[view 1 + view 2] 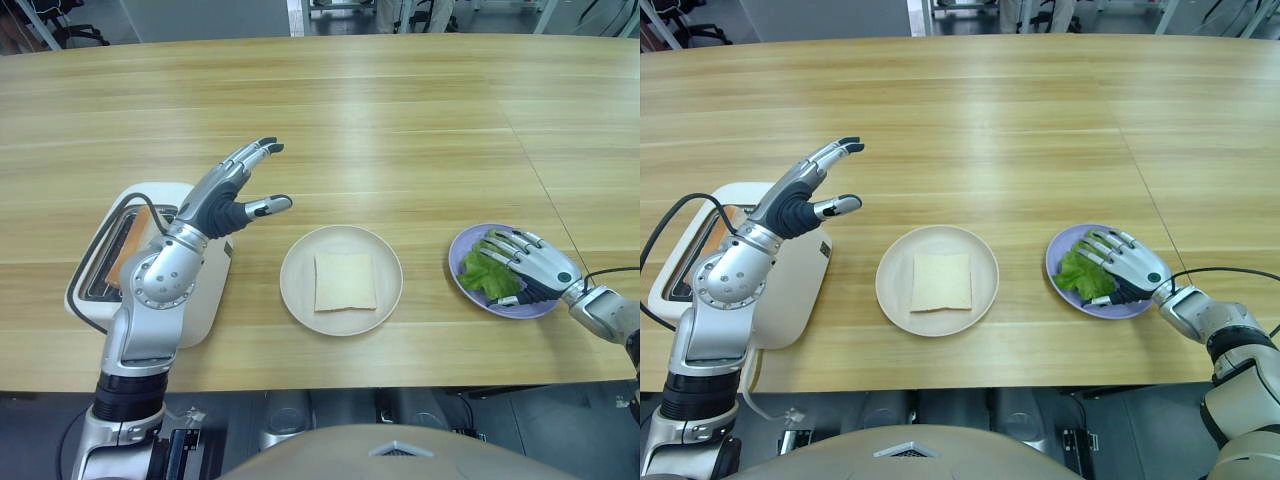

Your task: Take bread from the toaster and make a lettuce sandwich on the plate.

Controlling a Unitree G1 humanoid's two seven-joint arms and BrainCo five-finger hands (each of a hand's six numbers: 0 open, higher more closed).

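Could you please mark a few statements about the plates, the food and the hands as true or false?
One slice of bread lies on the cream plate. True.
The lettuce sits on that bread. False: it lies on the purple plate.
The left hand is open and holds nothing. True.
The right hand is above the toaster. False: it is over the lettuce; the toaster stands by the left hand.

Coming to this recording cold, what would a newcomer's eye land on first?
A single bread slice lies on the cream plate at centre front. The right hand sits over lettuce on a purple plate to the right, while the left hand hangs open by the white toaster on the left.
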